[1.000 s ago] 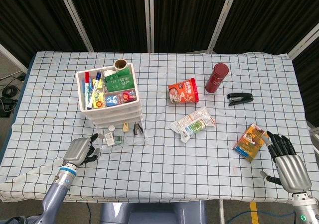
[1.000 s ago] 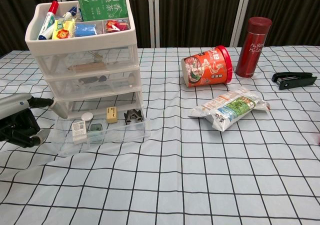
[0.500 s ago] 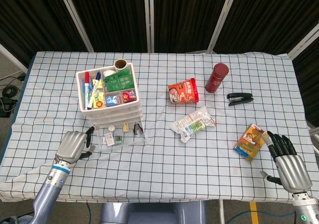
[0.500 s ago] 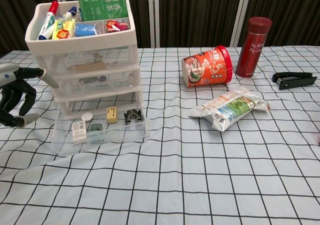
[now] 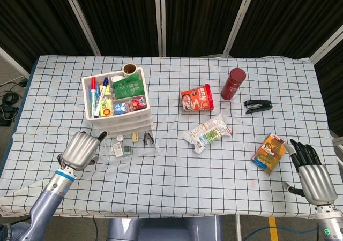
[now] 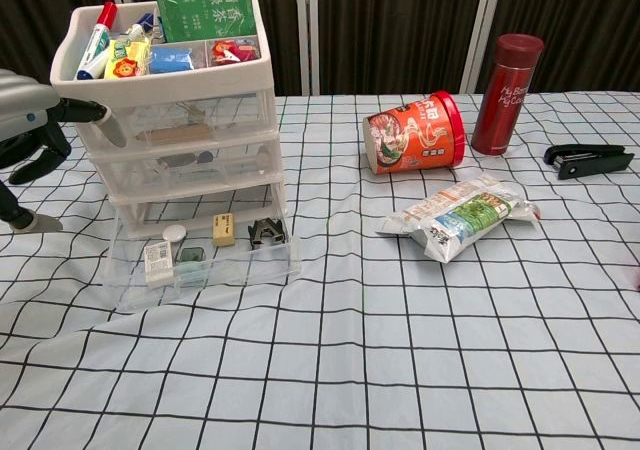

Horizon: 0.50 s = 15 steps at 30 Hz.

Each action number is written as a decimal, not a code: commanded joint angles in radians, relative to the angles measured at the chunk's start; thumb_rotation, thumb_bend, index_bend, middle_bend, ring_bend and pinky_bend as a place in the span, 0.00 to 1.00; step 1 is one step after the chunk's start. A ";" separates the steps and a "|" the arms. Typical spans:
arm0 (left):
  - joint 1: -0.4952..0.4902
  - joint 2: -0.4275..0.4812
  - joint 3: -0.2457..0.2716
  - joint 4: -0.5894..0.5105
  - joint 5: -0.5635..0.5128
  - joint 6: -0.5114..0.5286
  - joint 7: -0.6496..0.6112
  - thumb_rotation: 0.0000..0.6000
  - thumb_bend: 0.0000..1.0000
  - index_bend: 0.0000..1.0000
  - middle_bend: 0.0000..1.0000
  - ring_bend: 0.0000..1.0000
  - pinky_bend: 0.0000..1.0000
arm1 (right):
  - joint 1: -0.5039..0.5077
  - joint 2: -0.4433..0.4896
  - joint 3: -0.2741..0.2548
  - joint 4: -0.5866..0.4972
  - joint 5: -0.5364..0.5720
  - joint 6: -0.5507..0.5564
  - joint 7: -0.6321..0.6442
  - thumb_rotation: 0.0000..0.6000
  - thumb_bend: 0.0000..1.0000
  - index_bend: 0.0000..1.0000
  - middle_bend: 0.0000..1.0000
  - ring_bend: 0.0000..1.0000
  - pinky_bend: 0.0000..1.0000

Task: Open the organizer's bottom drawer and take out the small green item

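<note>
Bottom drawer (image 6: 205, 262) open; left hand (image 5: 80, 149) seemingly empty beside it.

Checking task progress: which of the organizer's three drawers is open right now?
The bottom drawer. It is pulled well out onto the table with its small items exposed, while the middle drawer and top drawer sit flush in the organizer.

Black pleated curtains (image 5: 198, 16) with pale metal poles (image 5: 80, 19), checked tablecloth (image 5: 177, 171), grey floor (image 5: 8, 72) with cables
</note>
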 commanded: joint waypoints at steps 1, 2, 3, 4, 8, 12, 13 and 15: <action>-0.037 -0.002 -0.007 0.025 0.019 -0.030 0.046 1.00 0.10 0.37 0.94 0.90 0.79 | 0.005 -0.004 0.006 0.004 0.014 -0.012 -0.004 1.00 0.00 0.00 0.00 0.00 0.00; -0.046 -0.005 -0.007 0.030 0.022 -0.043 0.051 1.00 0.09 0.38 0.95 0.91 0.80 | 0.007 -0.005 0.008 0.006 0.022 -0.017 -0.005 1.00 0.00 0.00 0.00 0.00 0.00; -0.059 -0.009 -0.010 0.039 0.022 -0.060 0.057 1.00 0.08 0.40 0.97 0.93 0.81 | 0.010 -0.007 0.012 0.008 0.030 -0.023 -0.006 1.00 0.00 0.00 0.00 0.00 0.00; -0.070 -0.011 -0.012 0.047 0.021 -0.074 0.063 1.00 0.08 0.41 0.99 0.94 0.82 | 0.011 -0.008 0.015 0.011 0.038 -0.028 -0.006 1.00 0.00 0.00 0.00 0.00 0.00; -0.117 -0.017 -0.026 0.072 -0.005 -0.130 0.095 1.00 0.08 0.42 1.00 0.96 0.84 | 0.016 -0.009 0.028 0.018 0.069 -0.042 -0.001 1.00 0.00 0.00 0.00 0.00 0.00; -0.173 -0.036 -0.042 0.114 -0.038 -0.193 0.128 1.00 0.08 0.44 1.00 0.96 0.84 | 0.021 -0.008 0.042 0.026 0.099 -0.054 0.006 1.00 0.00 0.00 0.00 0.00 0.00; -0.183 -0.042 -0.042 0.125 -0.039 -0.204 0.130 1.00 0.08 0.45 1.00 0.96 0.84 | 0.022 -0.007 0.044 0.027 0.104 -0.056 0.007 1.00 0.00 0.00 0.00 0.00 0.00; -0.201 -0.053 -0.039 0.147 -0.038 -0.226 0.129 1.00 0.08 0.46 1.00 0.97 0.84 | 0.023 -0.007 0.048 0.030 0.114 -0.059 0.010 1.00 0.00 0.00 0.00 0.00 0.00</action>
